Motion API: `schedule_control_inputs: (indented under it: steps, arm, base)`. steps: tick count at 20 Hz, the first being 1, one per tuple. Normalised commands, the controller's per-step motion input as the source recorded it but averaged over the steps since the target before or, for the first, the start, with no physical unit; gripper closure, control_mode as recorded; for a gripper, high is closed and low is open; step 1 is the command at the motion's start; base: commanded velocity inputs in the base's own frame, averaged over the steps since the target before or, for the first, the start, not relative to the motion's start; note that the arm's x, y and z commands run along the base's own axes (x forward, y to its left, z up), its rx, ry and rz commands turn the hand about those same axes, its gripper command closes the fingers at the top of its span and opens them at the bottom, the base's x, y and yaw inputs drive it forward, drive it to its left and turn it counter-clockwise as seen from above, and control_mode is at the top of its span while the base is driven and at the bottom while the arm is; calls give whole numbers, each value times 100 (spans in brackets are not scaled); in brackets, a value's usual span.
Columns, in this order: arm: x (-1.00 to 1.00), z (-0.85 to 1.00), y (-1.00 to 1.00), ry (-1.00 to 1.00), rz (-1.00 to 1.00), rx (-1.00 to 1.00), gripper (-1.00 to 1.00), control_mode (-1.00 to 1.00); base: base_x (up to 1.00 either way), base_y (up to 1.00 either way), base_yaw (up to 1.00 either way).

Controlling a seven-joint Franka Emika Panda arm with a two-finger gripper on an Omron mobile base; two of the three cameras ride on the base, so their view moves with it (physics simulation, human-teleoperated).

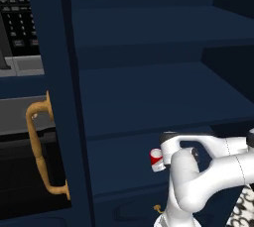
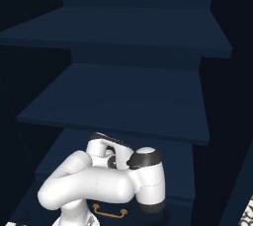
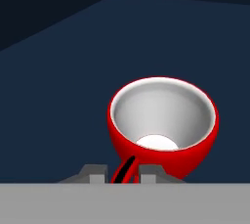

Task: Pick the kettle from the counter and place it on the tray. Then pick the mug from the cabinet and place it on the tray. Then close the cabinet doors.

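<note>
Dark navy shelves of the cabinet (image 1: 149, 87) fill what you see ahead, stepping up one above another in both base views. On your left, one of the cabinet doors (image 1: 52, 72) stands swung open, its curved brass bar handle (image 1: 39, 146) facing you, with the black oven front behind it.

The mug (image 1: 156, 159) sits on the lowest shelf, just beside the arm's wrist in the left base view; from the right base view you catch only a sliver of its red (image 2: 111, 153) behind the hand. A small gold drawer handle (image 2: 107, 212) shows below the shelf edge.

From the hand view, you are looking straight into the mug (image 3: 163, 125), white inside and red outside, close in front of the camera. Your claw (image 3: 123, 175) has its two fingertips nearly together, and the mug's thin handle passes between them. You cannot tell for certain whether the tips actually pinch it.
</note>
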Motion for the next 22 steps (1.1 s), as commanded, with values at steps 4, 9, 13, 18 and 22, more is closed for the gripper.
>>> schedule_control_inputs:
  steps: [4,9,13,18,22]
  arm:
    - [0,-3,0,0,0,-1,100,-100]
    - [0,-1,0,0,0,0,100,-100]
    - [-4,-8,-4,-1,0,0,100,-100]
    - [-12,-2,-24,-1,0,0,100,-100]
    - [-14,-3,-26,-2,0,0,100,-100]
  base:
    - [0,0,0]
    - [0,0,0]
    - [0,0,0]
    - [0,0,0]
    - [0,0,0]
